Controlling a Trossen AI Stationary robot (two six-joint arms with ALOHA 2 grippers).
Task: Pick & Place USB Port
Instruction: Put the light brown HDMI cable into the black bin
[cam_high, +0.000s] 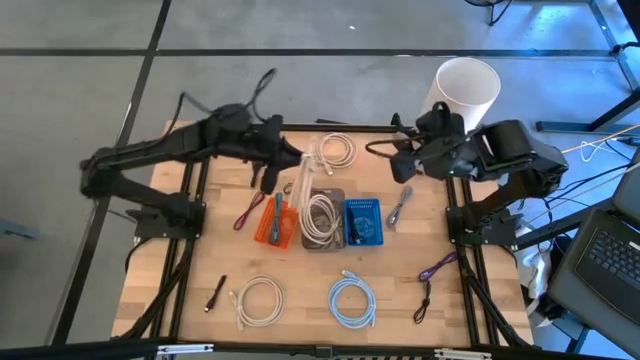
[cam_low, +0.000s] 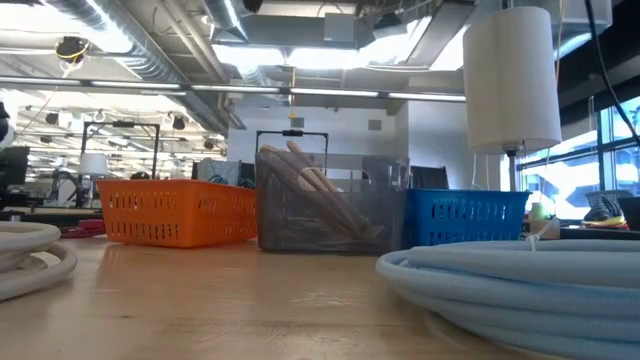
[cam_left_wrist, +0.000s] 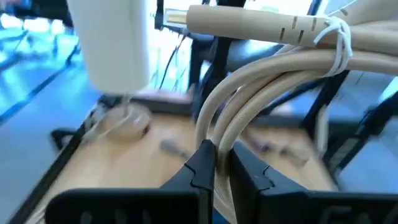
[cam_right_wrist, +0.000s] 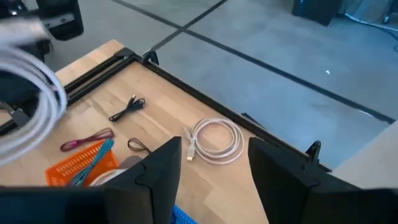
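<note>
The left gripper pinches a beige cable bundle (its lower end hidden behind the fingers), while the right gripper hangs spread, its fingertips in view.

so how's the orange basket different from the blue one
The orange basket holds a blue cable; the blue basket shows only blue inside. Orange sits on the left-arm side of the grey bin, blue on the right-arm side. Both are small mesh baskets touching that bin in one row.
</note>
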